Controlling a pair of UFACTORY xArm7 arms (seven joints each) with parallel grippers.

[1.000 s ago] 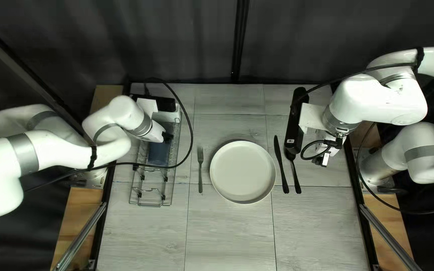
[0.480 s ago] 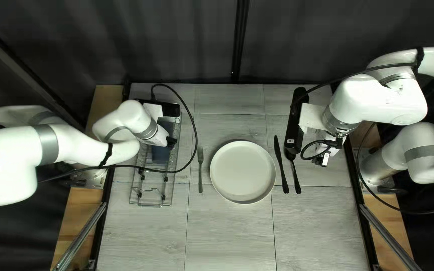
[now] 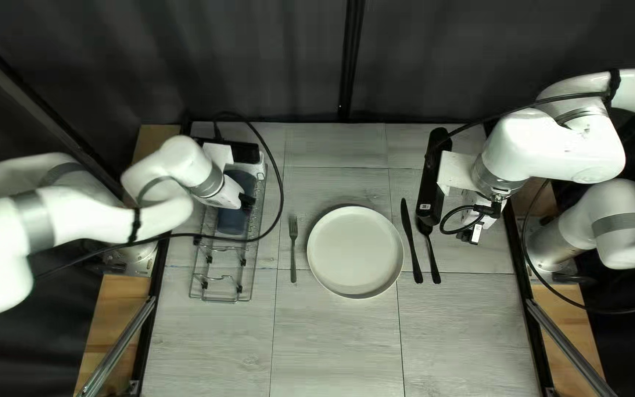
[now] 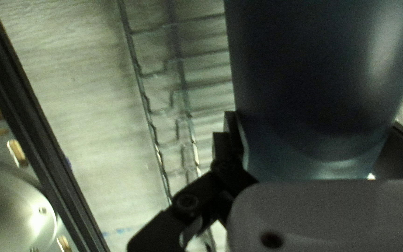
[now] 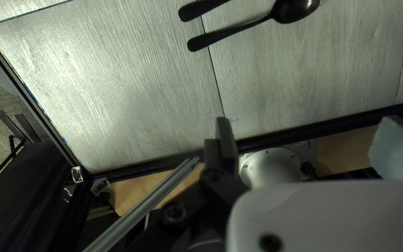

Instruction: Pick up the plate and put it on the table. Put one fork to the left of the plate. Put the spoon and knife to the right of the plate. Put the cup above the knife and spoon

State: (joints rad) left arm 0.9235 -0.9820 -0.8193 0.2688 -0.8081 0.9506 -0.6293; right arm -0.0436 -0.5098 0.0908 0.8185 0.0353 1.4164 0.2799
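Placing the cup seemed the step in hand: the left gripper [image 4: 316,123] was clamped on the blue cup [image 4: 323,88] over the wire rack [image 3: 218,301], toward the far left corner of the table [image 3: 332,338]. Next it needed carrying beyond the knife [image 3: 411,239] and spoon [image 3: 432,254], clear of the released, empty right gripper [image 5: 306,123]. Pale planks made the surface; a dark curtain [image 3: 259,66] hung past its far edge

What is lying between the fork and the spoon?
Between the fork and the spoon lie the plate and then the knife; the top left view shows this.
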